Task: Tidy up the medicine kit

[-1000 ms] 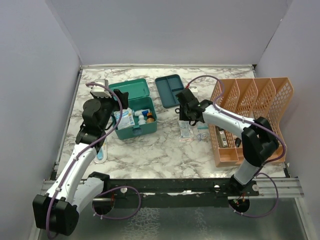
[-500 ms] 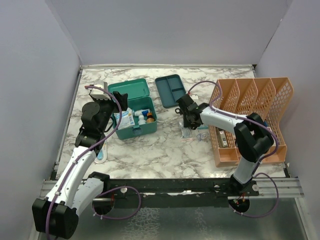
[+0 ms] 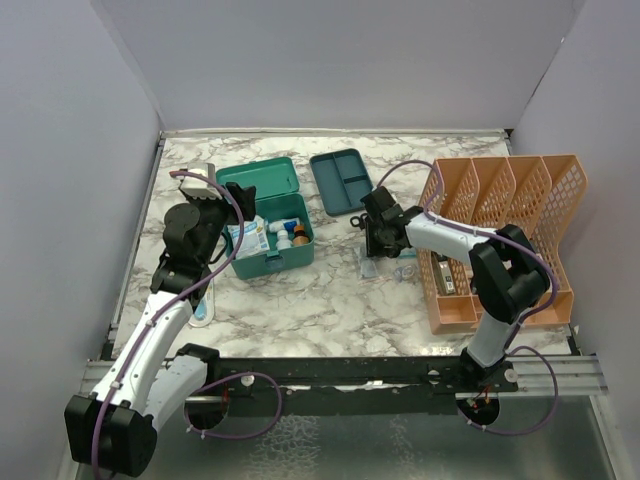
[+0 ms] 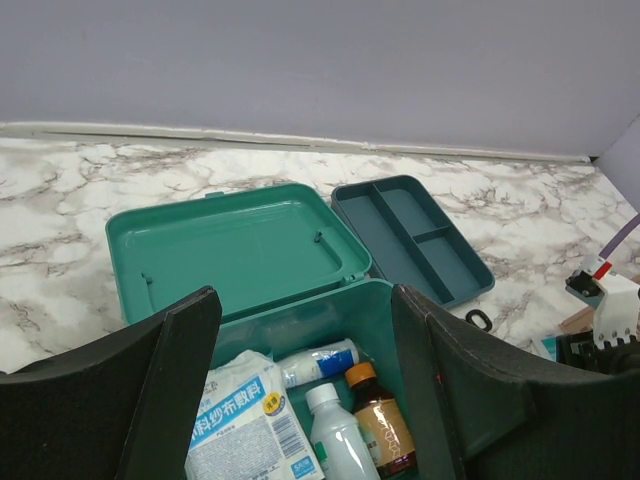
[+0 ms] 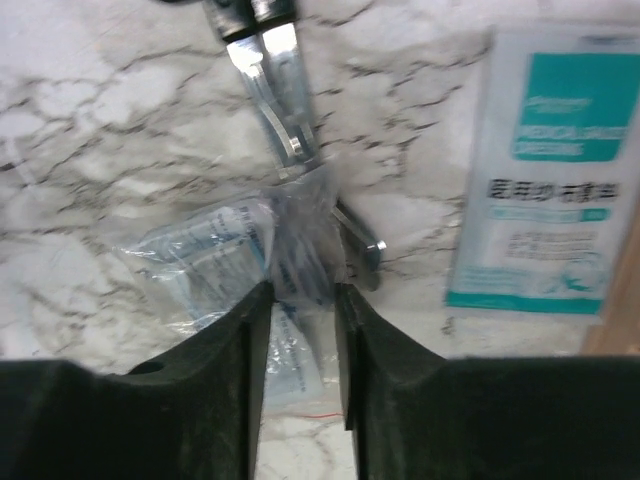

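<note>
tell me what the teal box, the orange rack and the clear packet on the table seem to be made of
Medicine kit: moulded plastic, slightly glossy; smooth one-piece lid, rounded corners, soft highlights.
Orange rack: probably plastic mesh, possibly coated metal; even grid of holes, matte colour.
Clear packet: thin transparent film, likely plastic; it wrinkles, glints, and its contents show through.

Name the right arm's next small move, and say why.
Probably closing the fingers on the clear packet. The right gripper's fingers are still parted over a bunched fold of the clear packet, which lies on the table overlapping a metal tool, beside a teal-and-white sachet. Closing the fingers would secure the packet before carrying it toward the open medicine kit.
</note>
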{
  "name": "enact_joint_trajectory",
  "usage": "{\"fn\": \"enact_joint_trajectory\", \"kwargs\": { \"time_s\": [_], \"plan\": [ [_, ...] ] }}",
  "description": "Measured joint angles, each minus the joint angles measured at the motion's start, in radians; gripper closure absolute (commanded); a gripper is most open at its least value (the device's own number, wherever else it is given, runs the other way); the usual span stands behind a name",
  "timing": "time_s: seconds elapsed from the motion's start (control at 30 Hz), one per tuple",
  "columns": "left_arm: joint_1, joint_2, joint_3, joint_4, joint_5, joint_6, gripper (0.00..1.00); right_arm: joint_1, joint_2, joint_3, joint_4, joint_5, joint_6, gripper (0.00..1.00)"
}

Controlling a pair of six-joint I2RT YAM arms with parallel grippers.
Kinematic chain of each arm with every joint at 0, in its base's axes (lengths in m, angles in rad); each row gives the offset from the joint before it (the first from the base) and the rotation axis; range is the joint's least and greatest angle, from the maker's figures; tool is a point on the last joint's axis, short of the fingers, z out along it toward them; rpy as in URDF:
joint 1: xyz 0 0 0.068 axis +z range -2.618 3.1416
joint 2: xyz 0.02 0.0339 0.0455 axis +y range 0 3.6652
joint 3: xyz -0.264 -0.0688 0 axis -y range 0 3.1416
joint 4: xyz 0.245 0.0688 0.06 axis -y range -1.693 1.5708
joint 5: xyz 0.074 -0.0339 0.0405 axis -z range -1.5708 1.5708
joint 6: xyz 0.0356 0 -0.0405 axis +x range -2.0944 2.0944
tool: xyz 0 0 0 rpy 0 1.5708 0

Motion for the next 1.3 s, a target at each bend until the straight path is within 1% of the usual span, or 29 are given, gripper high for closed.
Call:
{"fn": "enact_joint_trajectory", "kwargs": {
  "time_s": [0.1,0.23,0.33,0.47,0.63,0.83,0.9,0.97,1.07,1.1,1.3],
  "plan": [
    [0.000,0.004,0.000,0.003,0.000,-0.003,0.28,-0.002,0.000,0.000,0.006,-0.080,0.013,0.74],
    [0.000,0.006,0.000,0.005,0.000,-0.003,0.28,-0.003,-0.006,0.000,0.007,-0.130,0.039,0.67],
    [0.000,0.008,0.000,0.006,0.000,-0.004,0.28,-0.003,-0.012,0.005,0.001,-0.132,0.041,0.64],
    [0.000,0.010,0.000,0.006,0.000,-0.004,0.28,-0.003,-0.012,0.009,-0.001,-0.130,0.034,0.64],
    [0.000,0.010,0.000,0.006,0.000,-0.004,0.28,-0.003,-0.012,0.009,-0.001,-0.128,0.009,0.67],
    [0.000,0.010,0.000,0.006,0.000,-0.004,0.28,-0.003,0.003,0.009,0.003,-0.129,-0.009,0.72],
    [0.000,0.010,0.000,0.006,0.000,-0.004,0.28,-0.003,0.014,0.009,0.011,-0.144,-0.015,0.76],
    [0.000,0.010,0.000,0.006,0.000,-0.004,0.28,-0.004,0.017,0.009,0.019,-0.169,-0.018,0.83],
    [0.000,0.010,0.000,0.006,0.000,-0.004,0.28,-0.006,0.017,0.009,0.032,-0.205,-0.022,0.96],
    [0.000,0.010,0.000,0.006,0.000,-0.004,0.28,-0.006,0.016,0.009,0.036,-0.211,-0.023,0.99],
    [0.000,0.010,0.000,0.006,0.000,-0.004,0.28,-0.006,-0.014,0.009,0.048,-0.230,-0.030,0.99]
  ]
}}
